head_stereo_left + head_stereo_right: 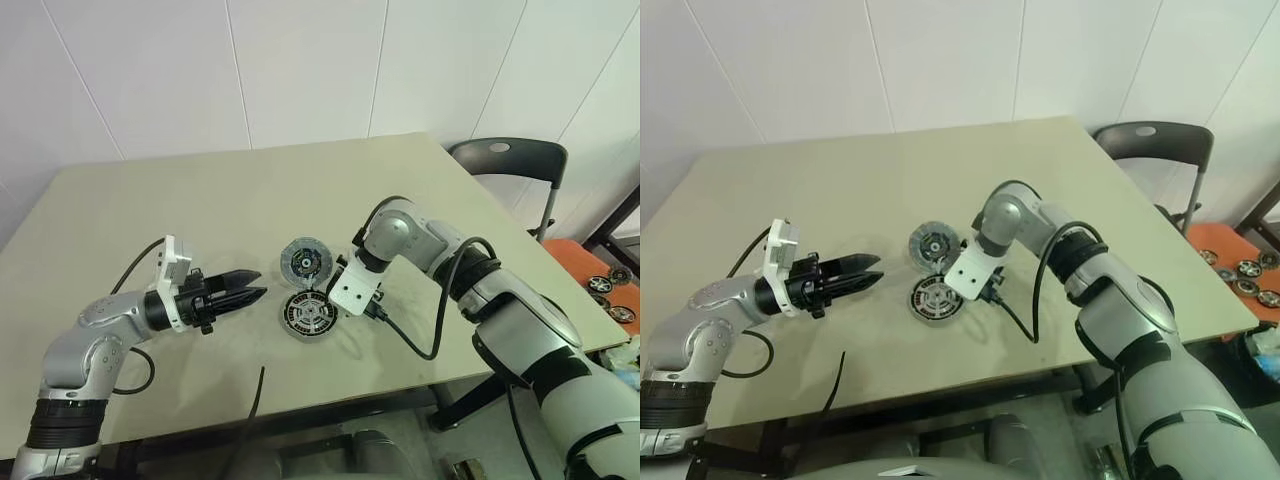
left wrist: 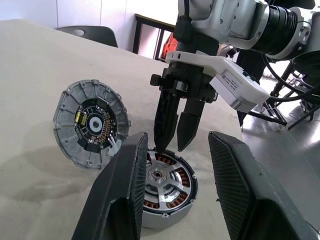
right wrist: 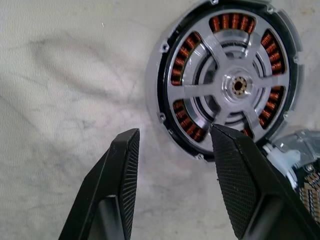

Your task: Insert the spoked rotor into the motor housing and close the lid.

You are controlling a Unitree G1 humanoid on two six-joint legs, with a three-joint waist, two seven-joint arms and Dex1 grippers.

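Head view: the motor housing [image 1: 308, 316] sits on the surface [image 1: 200, 210], just beside the right claw [image 1: 331, 297]; the lid [image 1: 305, 262] leans just behind.

Left wrist view: left claw [image 2: 176, 165] spread, empty, housing beyond its fingers.

Right wrist view: right claw [image 3: 172, 150] spread, empty, one fingertip over the spoked rotor [image 3: 231, 82] seated inside the housing.

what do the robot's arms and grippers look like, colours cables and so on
Both arms are silver-grey shells with black joint bands. Each carries a white camera block at the wrist and a loose black cable looping along the forearm. The left gripper and right gripper each have two black tapered fingers with finely cross-hatched inner pads.
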